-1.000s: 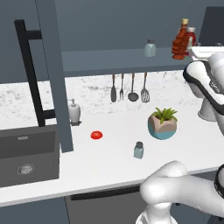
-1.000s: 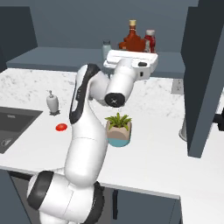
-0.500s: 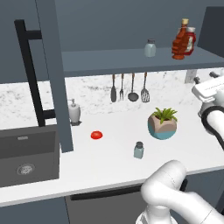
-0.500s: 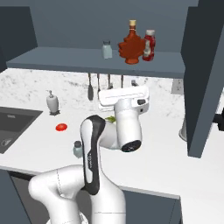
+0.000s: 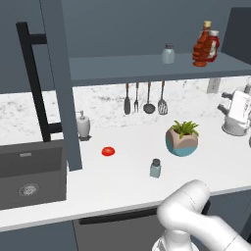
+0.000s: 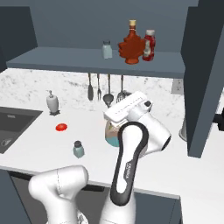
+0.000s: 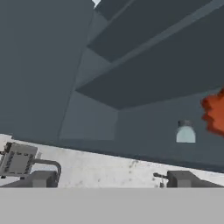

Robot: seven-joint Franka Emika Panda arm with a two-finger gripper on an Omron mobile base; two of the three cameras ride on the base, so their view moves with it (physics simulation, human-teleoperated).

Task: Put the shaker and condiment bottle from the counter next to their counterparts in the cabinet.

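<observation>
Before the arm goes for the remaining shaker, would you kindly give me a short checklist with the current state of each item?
1. Condiment bottle already on the cabinet shelf beside the ketchup bottle: ok.
2. Shaker left on the counter, upright, standing apart from the plant pot and the red item: ok.
3. Room beside the shelf shaker for its twin: ok, bare shelf to its left.
4. Gripper open with nothing between the fingertips: ok.
5. Gripper aimed at the counter shaker: not ok, the hand view faces the shelf.
6. Cabinet door swung open: ok.
</observation>
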